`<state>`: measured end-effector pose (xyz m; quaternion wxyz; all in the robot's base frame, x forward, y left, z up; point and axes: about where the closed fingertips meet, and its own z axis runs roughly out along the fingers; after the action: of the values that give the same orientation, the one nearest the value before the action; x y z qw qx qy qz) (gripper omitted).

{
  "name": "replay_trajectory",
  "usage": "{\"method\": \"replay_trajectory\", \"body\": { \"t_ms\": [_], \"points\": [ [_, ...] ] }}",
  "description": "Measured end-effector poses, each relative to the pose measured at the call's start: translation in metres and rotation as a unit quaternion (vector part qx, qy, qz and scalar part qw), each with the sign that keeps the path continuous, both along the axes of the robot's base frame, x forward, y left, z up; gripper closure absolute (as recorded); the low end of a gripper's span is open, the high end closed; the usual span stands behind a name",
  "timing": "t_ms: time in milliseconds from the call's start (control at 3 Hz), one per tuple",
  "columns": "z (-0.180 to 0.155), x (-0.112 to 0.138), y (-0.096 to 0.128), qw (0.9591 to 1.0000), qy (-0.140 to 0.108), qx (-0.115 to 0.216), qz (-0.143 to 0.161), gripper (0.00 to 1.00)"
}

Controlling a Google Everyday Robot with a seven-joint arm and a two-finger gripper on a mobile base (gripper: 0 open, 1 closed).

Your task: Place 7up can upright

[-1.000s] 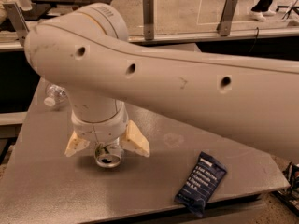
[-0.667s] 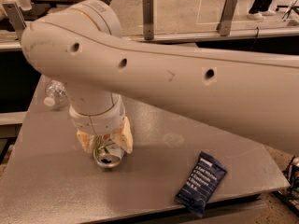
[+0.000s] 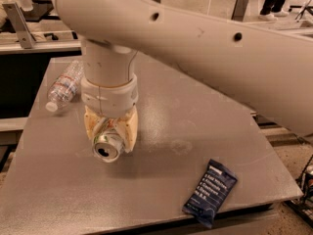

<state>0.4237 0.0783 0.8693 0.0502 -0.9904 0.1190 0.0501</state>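
so far only the grasp: gripper (image 3: 110, 137) clamped on the can (image 3: 107, 149), tilted above the table (image 3: 195, 111); standing it up and letting go remain.

My flat grey table (image 3: 195, 106) bore a clear plastic bottle (image 3: 63, 85) and a dark blue snack bar (image 3: 210, 193), with the gripper (image 3: 110, 138) clasping the silver 7up can (image 3: 107, 150) over it.

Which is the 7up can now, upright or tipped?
Tipped: the 7up can, clamped in the gripper over the grey table's left half, turns its silver top toward the camera, not straight up.
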Motion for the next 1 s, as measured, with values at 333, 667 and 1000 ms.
{"method": "replay_trajectory", "body": {
  "t_ms": [333,667,1000],
  "points": [
    [0.032,0.002,0.003,0.9891,0.077,0.063,-0.108,1.0],
    [0.047,-0.001,0.007,0.9593,0.157,0.11,-0.208,1.0],
    [0.054,-0.005,0.009,0.9174,0.232,0.145,-0.289,1.0]
  ]
}}
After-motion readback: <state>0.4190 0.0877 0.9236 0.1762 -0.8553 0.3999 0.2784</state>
